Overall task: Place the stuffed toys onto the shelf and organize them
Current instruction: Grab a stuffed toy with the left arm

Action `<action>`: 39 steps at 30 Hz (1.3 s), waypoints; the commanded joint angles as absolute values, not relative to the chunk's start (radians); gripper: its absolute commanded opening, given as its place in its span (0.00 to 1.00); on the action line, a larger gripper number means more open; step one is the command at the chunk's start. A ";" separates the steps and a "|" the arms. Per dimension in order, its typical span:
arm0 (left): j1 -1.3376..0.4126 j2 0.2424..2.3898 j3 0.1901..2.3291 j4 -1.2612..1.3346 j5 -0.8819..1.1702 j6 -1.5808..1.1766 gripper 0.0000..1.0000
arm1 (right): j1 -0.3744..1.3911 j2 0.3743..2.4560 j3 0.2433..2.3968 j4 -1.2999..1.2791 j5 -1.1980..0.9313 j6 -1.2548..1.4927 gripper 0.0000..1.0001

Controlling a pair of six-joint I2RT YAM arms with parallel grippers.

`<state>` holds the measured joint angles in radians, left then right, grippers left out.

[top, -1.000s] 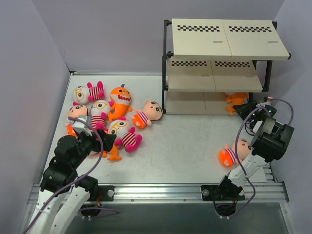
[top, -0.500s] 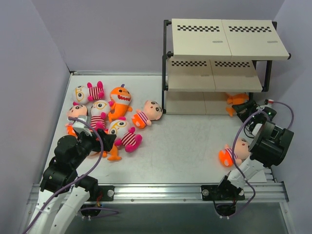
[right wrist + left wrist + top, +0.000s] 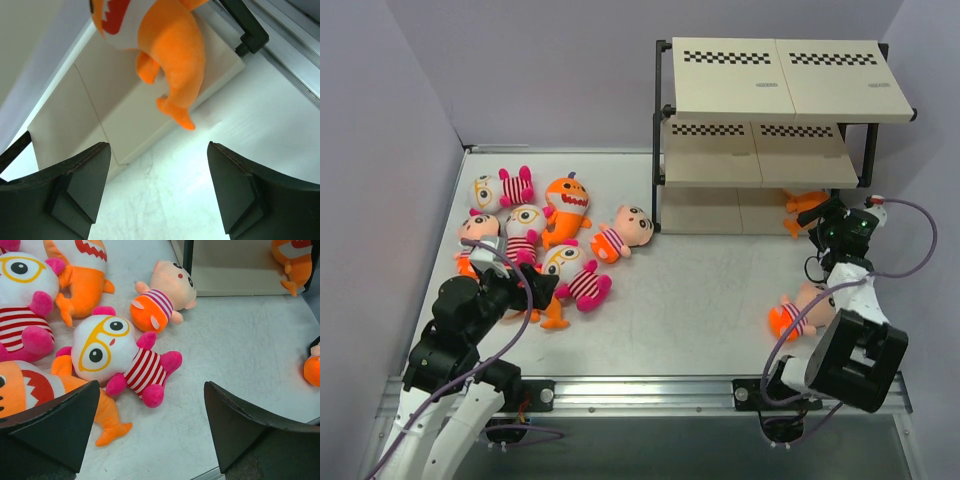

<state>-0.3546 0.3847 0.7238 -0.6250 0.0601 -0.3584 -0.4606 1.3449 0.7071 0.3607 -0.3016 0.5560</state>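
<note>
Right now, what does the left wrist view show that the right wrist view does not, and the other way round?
Only the left wrist view: the loose toys on the table, among them the glasses toy, a striped doll and a table shark.
Only the right wrist view: the shelf's right corner post and the metal rail beside it.
Both: the shelved shark lying on the shelf's lowest board.
</note>
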 commanded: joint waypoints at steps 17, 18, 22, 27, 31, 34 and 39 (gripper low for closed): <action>-0.336 0.477 0.782 -0.773 -0.394 -0.538 0.94 | -0.138 0.844 0.661 -0.083 -0.083 0.531 0.88; -0.333 0.473 0.782 -0.778 -0.414 -0.569 0.94 | -0.111 0.830 0.654 -0.083 -0.093 0.526 0.90; -0.327 0.431 0.749 -0.796 -0.482 -0.669 0.94 | -0.033 0.766 0.637 -0.086 -0.144 0.496 0.99; -0.325 0.385 0.701 -0.833 -0.616 -0.823 0.94 | 0.057 0.713 0.627 -0.092 -0.167 0.456 0.99; -0.325 0.315 0.606 -0.807 -0.653 -0.942 0.94 | 0.120 0.672 0.597 -0.068 -0.201 0.448 0.99; -0.325 0.266 0.513 -0.756 -0.672 -1.009 0.94 | 0.162 0.649 0.581 -0.051 -0.222 0.430 0.99; -0.325 0.224 0.404 -0.664 -0.683 -1.055 0.94 | 0.231 0.635 0.565 -0.044 -0.222 0.384 0.99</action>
